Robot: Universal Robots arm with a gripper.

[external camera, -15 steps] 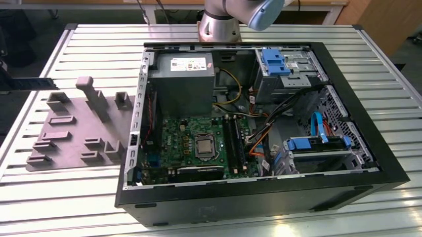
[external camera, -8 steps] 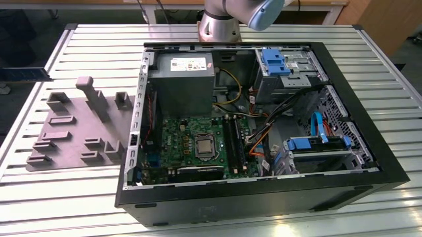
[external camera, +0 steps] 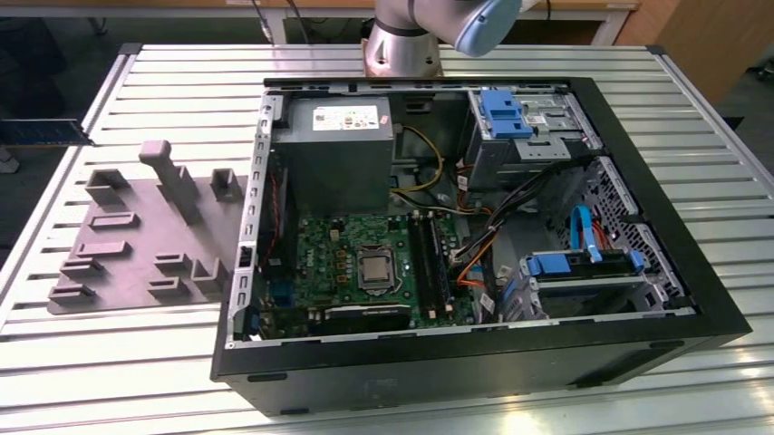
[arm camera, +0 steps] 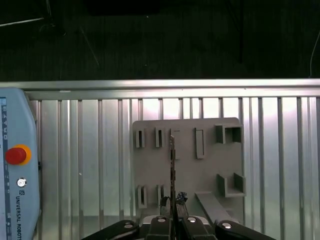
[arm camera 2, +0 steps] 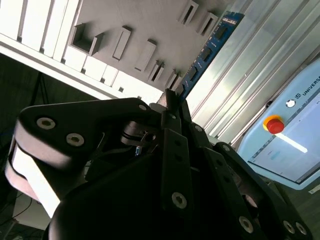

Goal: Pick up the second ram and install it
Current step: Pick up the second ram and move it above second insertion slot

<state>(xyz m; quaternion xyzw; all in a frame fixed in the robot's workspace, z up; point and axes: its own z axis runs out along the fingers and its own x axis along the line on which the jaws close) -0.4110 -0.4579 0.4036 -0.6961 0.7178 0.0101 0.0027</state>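
Clamping the middle of the second ram [arm camera 2: 209,50], your gripper [arm camera 2: 171,100] holds it above the grey fixture [arm camera 2: 150,20]. It's light, stiff and fragile, so grip the board edges, not the chips.

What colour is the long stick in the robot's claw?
The second ram is blue with dark chips; clearest in the second wrist view.

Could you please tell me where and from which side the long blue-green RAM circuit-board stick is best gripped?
Pinch its two broad faces, one finger from each side, closing across the thin thickness. The long blue-green RAM circuit-board stick is flat and narrow, seen edge-on in the first wrist view, and the black pincer is shut on it that way.
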